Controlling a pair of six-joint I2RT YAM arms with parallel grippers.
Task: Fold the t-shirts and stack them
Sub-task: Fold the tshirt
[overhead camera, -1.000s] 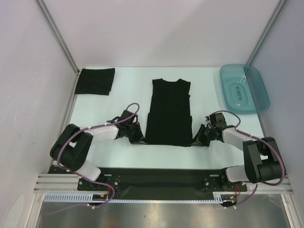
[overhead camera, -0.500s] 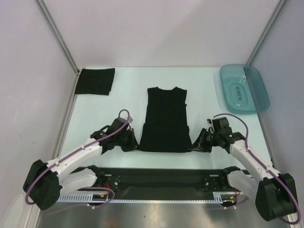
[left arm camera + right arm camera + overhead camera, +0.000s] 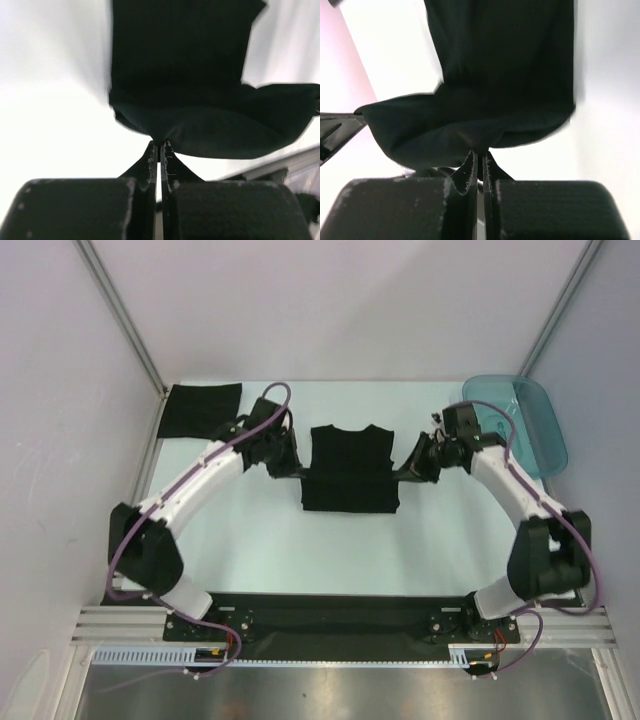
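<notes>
Seen from above, a pale surface [image 3: 270, 540] sits between grey walls, with two robot arms reaching in from 6 o'clock. A black t-shirt [image 3: 348, 475] lies near the centre of the surface, a little toward 12 o'clock, doubled over into a short, wide block.

The left claw [image 3: 160, 144] is at the shirt's 9 o'clock side. It is clenched on a pinch of the black cloth, with its two fingers pressed almost together. The right claw [image 3: 479, 154] is at the shirt's 3 o'clock side and is clenched on the cloth in the same way. In both wrist views the gripped edge hangs in a loose fold above the flat part of the shirt.

A second black t-shirt [image 3: 202, 411], folded into a neat rectangle, rests at 10 o'clock, well apart from the first. A see-through teal tray [image 3: 535, 435] stands at 2 o'clock. The right arm crosses in front of it and hides part of its inside.
</notes>
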